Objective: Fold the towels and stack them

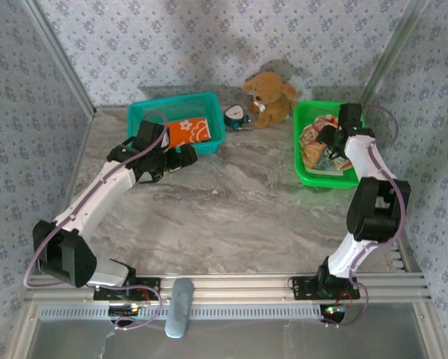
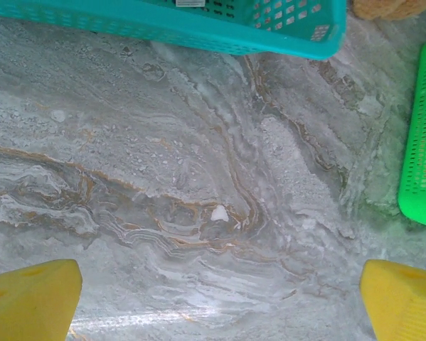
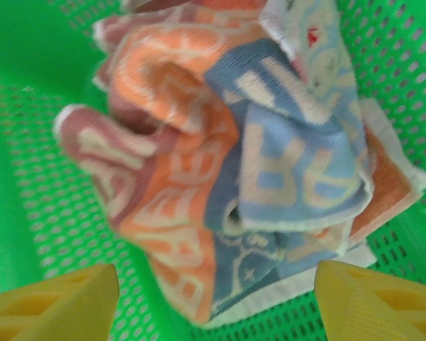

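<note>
The gray table [image 1: 231, 202] holds a blue-green basket [image 1: 175, 99] upper left, a green basket [image 1: 298, 146] upper right, and a teddy bear [image 1: 268, 97] between them.

Grey veined marble worktop [image 1: 238, 209]. Teal mesh basket [image 1: 171, 99] back-left and green mesh basket [image 1: 299, 149] back-right, well apart. Brown plush toy [image 1: 268, 97] sits upright at the back wall between them, nearer the green one. Small teal-and-white round item [image 1: 235, 116], looks like a clock, just beside the teal basket's corner and the toy. Walls [image 1: 171, 45] have blue-grey floral wallpaper. Aluminium rail [image 1: 246, 283] along the near edge, with a grey flat piece [image 1: 180, 307] lying across it.
</note>
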Robot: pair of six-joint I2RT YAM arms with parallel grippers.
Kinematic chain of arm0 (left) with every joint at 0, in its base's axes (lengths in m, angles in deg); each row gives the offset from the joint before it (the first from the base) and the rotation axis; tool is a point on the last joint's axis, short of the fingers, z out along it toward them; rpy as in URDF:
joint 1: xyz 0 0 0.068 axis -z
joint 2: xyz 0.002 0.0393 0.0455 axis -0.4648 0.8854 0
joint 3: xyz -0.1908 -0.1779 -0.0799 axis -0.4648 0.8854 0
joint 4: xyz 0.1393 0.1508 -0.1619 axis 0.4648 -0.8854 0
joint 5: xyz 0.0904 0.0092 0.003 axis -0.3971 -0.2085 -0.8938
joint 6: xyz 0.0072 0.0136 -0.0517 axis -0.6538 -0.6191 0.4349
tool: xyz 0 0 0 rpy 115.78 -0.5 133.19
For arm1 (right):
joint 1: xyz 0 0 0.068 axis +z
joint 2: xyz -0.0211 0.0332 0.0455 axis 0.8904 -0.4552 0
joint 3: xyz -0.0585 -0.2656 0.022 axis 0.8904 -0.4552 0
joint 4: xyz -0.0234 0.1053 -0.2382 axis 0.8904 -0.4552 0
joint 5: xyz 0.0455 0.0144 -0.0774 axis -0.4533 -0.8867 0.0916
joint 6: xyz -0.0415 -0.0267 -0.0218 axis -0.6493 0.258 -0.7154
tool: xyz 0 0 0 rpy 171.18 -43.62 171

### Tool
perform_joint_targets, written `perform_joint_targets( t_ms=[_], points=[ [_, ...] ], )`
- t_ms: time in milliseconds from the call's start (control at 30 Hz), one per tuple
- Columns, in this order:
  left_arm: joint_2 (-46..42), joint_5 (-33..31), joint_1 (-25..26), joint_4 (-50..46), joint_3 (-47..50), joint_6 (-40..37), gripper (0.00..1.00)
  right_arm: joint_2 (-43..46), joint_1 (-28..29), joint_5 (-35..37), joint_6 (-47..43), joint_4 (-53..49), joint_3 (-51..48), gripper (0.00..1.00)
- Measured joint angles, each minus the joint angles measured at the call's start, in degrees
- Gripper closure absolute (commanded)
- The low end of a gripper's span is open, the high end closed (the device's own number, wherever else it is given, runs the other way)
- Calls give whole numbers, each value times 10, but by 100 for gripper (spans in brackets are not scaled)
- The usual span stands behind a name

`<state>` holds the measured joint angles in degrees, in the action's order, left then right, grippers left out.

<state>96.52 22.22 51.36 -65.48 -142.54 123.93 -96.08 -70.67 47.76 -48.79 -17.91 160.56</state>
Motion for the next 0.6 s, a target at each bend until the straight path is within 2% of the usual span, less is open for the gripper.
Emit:
perform_joint_targets(
  t_ms=[100,267,367,467,533,600],
  points=[
    [-20,-2,1,6,9,7,1,-38,-17,2,-1,1,22,36],
    [-44,-9,1,10,24,16,0,-101,-35,2,-5,0,63,40],
    [-50,-16,1,9,32,19,1,-128,-38,2,-6,-4,76,63],
    [-56,-23,1,6,34,20,1,-144,-39,2,-14,-6,84,92],
    [-61,-28,1,3,34,20,1,-146,-39,3,-15,-10,84,100],
    [-68,-31,1,-2,34,20,1,-143,-39,8,-17,-12,84,100]
  ],
)
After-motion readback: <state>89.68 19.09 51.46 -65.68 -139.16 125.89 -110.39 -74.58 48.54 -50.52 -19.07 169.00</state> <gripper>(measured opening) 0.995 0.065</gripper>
